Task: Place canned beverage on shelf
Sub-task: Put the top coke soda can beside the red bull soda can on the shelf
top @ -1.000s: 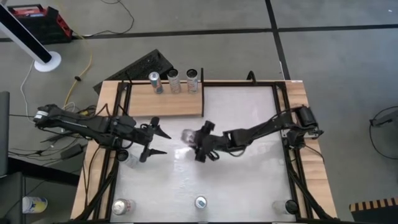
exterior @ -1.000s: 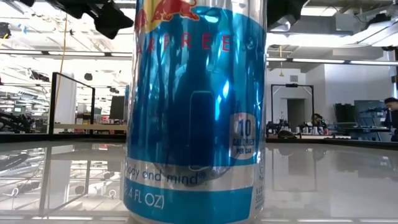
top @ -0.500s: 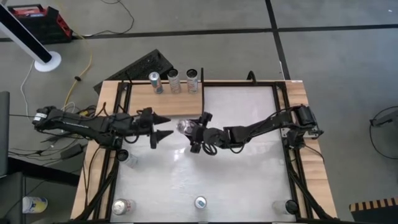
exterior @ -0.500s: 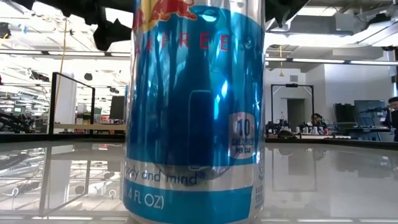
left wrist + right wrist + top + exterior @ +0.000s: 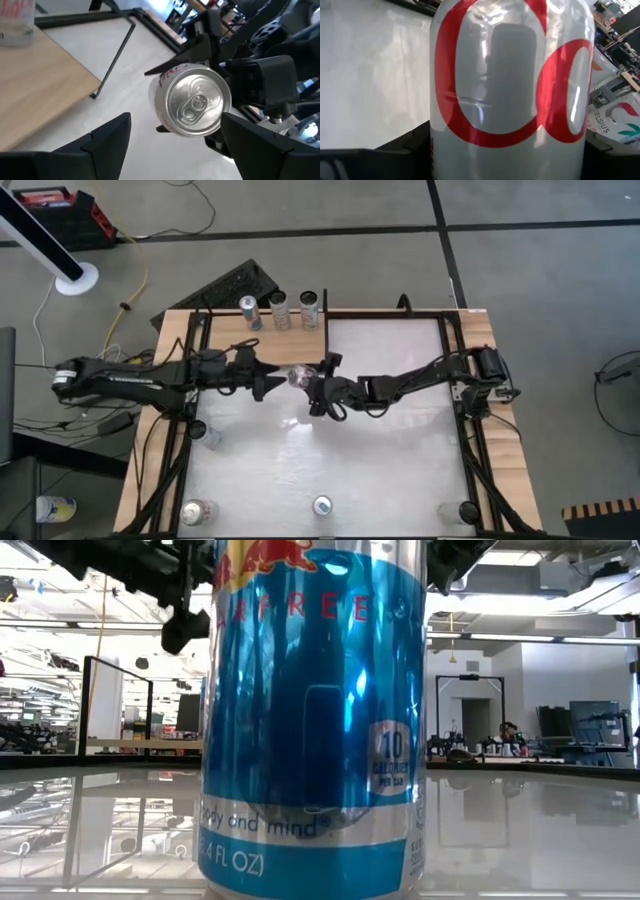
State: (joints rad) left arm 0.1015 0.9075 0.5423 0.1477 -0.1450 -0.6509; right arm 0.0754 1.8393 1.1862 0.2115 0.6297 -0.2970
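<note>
A silver can with red lettering [image 5: 298, 375] is held in my right gripper [image 5: 312, 386] above the white table, just off the near right corner of the pale wooden shelf [image 5: 300, 350]. The can lies sideways, with its top [image 5: 194, 104] facing my left gripper. My left gripper [image 5: 275, 382] is open just left of the can. Its two fingers [image 5: 107, 142] stand on either side of the can's top end, and no touch shows. Three cans [image 5: 280, 308] stand along the shelf's far edge. My right gripper pinches the can's side wall [image 5: 167, 75] between its two fingers, which lie across the can's body [image 5: 470, 145]. The fingers come about level from the table's right. The can is lifted clear of the table, on its side, with its top toward the table's left.
A blue can [image 5: 315, 720] stands at the middle of the near edge [image 5: 322, 505] and fills the low view. More cans stand at the near left [image 5: 197, 510], the near right [image 5: 465, 510] and the left side [image 5: 207, 435]. Black frame rails [image 5: 455, 370] run along both sides.
My right gripper has carried the can toward the table's far edge, up to the shelf's near right corner. My left gripper has moved toward the far edge and to the right, closing in on the can's top end.
</note>
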